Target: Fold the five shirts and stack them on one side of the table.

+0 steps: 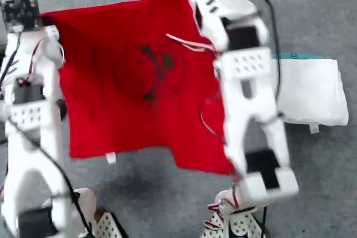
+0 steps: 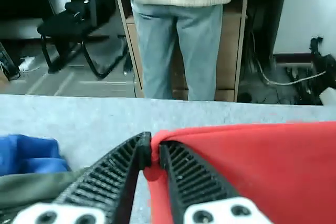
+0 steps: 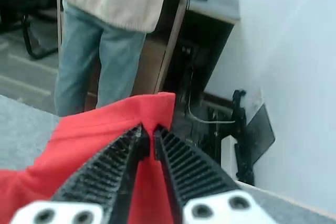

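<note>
The red shirt (image 1: 134,93) is held up over the surface (image 1: 318,171), its far edge clamped by the left gripper (image 2: 151,149) and the right gripper (image 3: 148,136). The thin pinch may be lost if pulled unevenly.

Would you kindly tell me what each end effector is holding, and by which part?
Both hold the red shirt: the left end effector pinches its far-left corner, and the right end effector pinches a raised far corner.

Held-up shirt (image 1: 128,82) centre; folded shirts (image 1: 309,93) right (stacked).
</note>
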